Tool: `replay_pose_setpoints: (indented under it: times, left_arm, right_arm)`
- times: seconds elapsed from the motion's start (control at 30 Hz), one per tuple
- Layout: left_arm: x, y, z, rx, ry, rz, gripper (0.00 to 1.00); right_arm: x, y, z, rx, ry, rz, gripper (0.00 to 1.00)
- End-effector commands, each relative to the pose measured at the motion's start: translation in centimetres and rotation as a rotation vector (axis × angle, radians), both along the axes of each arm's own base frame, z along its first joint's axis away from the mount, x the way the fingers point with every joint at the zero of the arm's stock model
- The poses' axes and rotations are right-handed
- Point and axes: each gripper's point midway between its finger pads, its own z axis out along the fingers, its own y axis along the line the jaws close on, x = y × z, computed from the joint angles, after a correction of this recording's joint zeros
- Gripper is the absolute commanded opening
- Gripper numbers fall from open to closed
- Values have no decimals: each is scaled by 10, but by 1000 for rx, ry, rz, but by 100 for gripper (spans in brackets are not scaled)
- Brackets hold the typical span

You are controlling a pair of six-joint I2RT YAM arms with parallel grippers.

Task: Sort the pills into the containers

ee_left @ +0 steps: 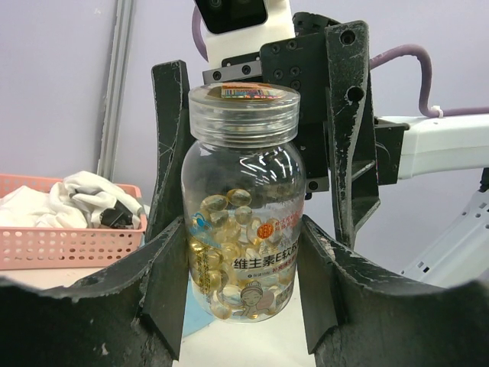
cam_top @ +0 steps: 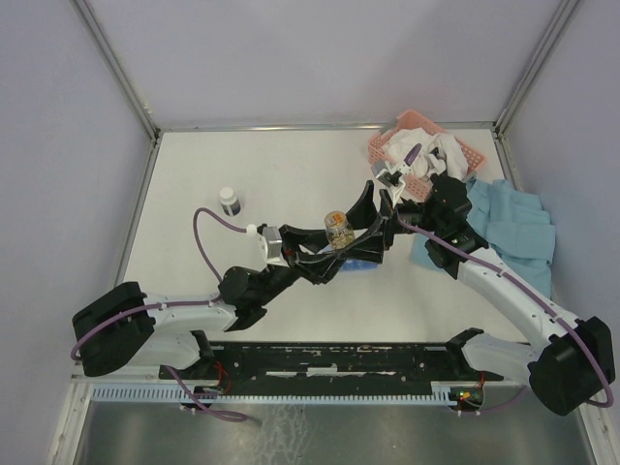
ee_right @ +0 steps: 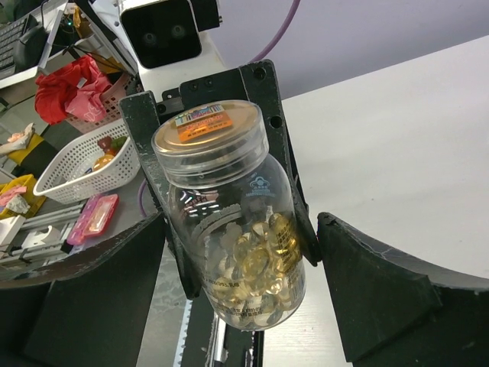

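Note:
A clear jar [cam_top: 338, 229] with a clear screw lid holds the pills [ee_left: 229, 229], golden-yellow capsules that fill its lower half. My left gripper [cam_top: 341, 240] is shut on the jar's body, one finger on each side [ee_left: 243, 252]. My right gripper [cam_top: 380, 199] is open and straddles the jar from the far side, with its fingers standing clear of the glass [ee_right: 241, 222]. The jar [ee_right: 229, 191] is upright and its lid is on. The blue container strip [cam_top: 365, 262] lies on the table just below the jar, mostly hidden under the arms.
A small dark bottle with a white cap [cam_top: 230, 201] stands at the left. A pink slatted basket [cam_top: 422, 145] with white cloth in it sits at the back right and also shows in the left wrist view [ee_left: 69, 233]. A light blue cloth [cam_top: 518, 228] lies at the right.

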Motion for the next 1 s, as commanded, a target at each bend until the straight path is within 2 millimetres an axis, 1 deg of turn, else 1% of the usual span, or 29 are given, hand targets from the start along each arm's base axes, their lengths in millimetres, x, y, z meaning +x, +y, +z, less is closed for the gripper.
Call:
replay_pose_setpoints:
  times: [0.0,0.2,0.3,0.43,0.53,0.7,0.83,0.87,0.97]
  left_arm:
    - [-5,4,31,-103,-32,-16,8]
    - [-5,4,21,-83,-1,-20,8]
    - [-5,4,17,-83,15,-26,7]
    - [-6,2,17,-86,23,-36,7]
    - [-6,0,14,-79,30,-45,7]
    - [-7,-3,10,-74,40,-54,7]
    - [-8,-3,11,-81,44,-60,7]
    - [-8,-2,11,-85,44,-59,7]
    - [-8,0,12,-96,48,-57,7]
  right_arm:
    - [-4,0,27,47,-72,16,89]
    - [-7,-1,39,72,-67,24,90]
    - [-6,-1,38,69,-66,18,90]
    - [-3,0,34,59,-60,5,89]
    - [-3,0,35,59,-61,0,87]
    - [-3,0,36,61,-62,-2,87]
    - [-2,0,34,54,-62,-7,87]
    - [-2,-1,34,54,-64,-11,86]
    - [-1,0,31,43,-66,-12,79]
